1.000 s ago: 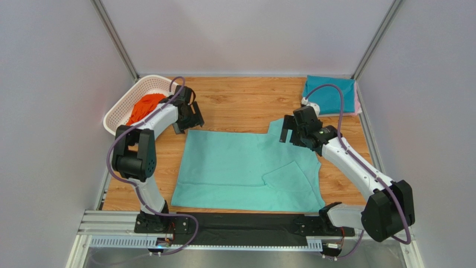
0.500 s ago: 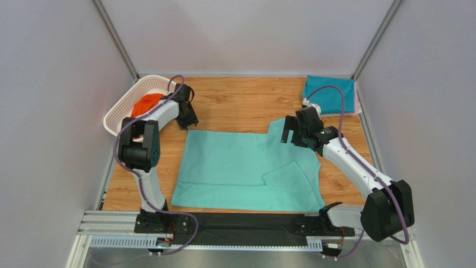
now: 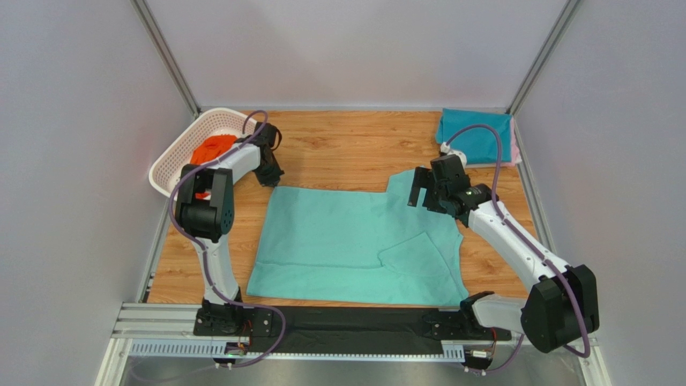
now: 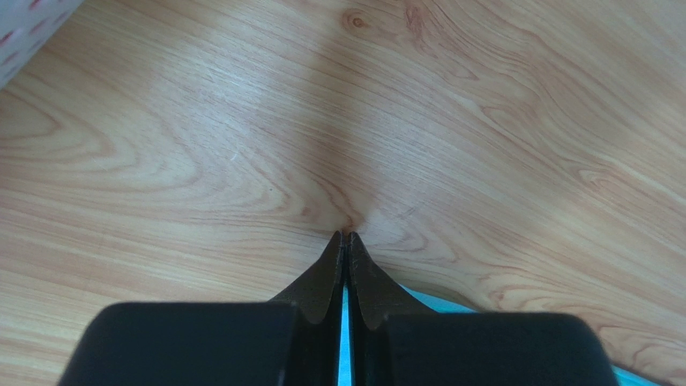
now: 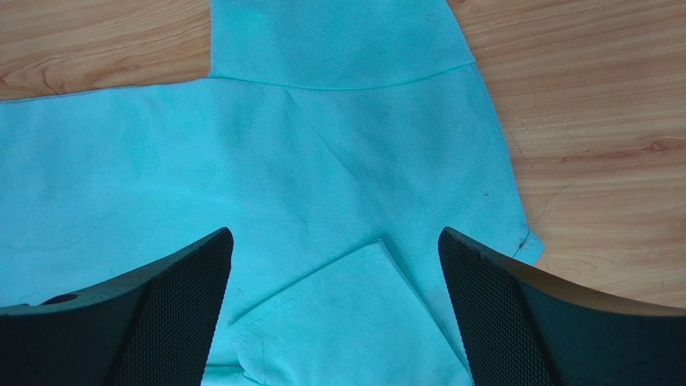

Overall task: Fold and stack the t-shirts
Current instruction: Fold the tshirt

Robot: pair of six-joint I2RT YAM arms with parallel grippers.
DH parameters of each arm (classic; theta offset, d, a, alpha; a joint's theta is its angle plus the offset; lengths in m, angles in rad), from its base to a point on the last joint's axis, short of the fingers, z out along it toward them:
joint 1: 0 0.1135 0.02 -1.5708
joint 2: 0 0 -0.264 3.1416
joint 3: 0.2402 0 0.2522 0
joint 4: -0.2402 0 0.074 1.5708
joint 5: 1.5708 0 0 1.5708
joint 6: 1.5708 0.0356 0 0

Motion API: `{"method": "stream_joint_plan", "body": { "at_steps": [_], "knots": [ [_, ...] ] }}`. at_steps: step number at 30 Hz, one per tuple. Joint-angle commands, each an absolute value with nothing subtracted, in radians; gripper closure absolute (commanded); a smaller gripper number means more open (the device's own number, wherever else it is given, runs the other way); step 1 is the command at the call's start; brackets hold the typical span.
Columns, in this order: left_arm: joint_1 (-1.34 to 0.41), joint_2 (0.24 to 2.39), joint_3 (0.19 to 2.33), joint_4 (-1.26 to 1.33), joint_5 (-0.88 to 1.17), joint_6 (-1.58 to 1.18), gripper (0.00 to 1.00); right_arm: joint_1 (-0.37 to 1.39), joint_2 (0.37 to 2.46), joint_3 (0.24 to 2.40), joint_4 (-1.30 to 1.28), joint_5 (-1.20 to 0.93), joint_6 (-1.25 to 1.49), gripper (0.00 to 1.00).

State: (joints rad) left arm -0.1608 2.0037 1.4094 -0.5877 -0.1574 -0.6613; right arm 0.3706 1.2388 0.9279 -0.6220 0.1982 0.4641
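A mint-green t-shirt (image 3: 346, 233) lies spread flat mid-table, with one sleeve (image 5: 346, 322) folded in over its right side. My left gripper (image 3: 270, 171) is shut just past the shirt's far left corner. In the left wrist view its tips (image 4: 346, 235) meet over bare wood, and only a sliver of mint cloth (image 4: 439, 304) shows behind them. My right gripper (image 3: 424, 193) hangs open above the shirt's right shoulder, and nothing sits between its fingers (image 5: 334, 237). A folded teal t-shirt (image 3: 477, 135) lies on a pink one (image 3: 514, 153) at the back right. An orange t-shirt (image 3: 211, 149) sits in the basket.
The white perforated basket (image 3: 216, 115) stands at the back left, close to my left arm; its corner (image 4: 24, 32) shows in the left wrist view. Grey walls close in the wooden table (image 3: 346, 145) on three sides.
The left gripper has gone from open to shut beside the shirt's far left corner, and that arm's elbow has swung up and right. The right gripper has drifted slightly right.
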Motion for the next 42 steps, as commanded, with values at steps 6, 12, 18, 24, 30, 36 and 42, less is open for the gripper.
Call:
{"method": "stream_joint_plan", "body": {
  "at_steps": [6,12,18,24,30,36,42],
  "knots": [
    [-0.158,1.994,1.397,-0.597,-0.109,-0.647,1.0,0.359,1.23,0.943,-0.575,0.195,0.445,0.0],
    [-0.158,1.928,1.375,-0.586,-0.084,-0.627,1.0,0.304,1.376,1.075,-0.568,0.169,0.459,0.0],
    [-0.158,1.862,1.333,-0.565,-0.087,-0.607,1.0,0.247,1.685,1.348,-0.563,0.224,0.42,0.04],
    [-0.158,1.853,1.319,-0.558,-0.094,-0.601,1.0,0.226,1.959,1.595,-0.59,0.279,0.393,0.11],
    [-0.158,1.85,1.313,-0.557,-0.101,-0.603,1.0,0.221,2.115,1.712,-0.62,0.313,0.374,0.16],
    [-0.158,1.858,1.307,-0.554,-0.1,-0.603,1.0,0.215,2.216,1.779,-0.641,0.331,0.364,0.27],
    [-0.158,1.864,1.304,-0.552,-0.095,-0.611,1.0,0.216,2.227,1.738,-0.643,0.314,0.387,0.36]
  ]
}}
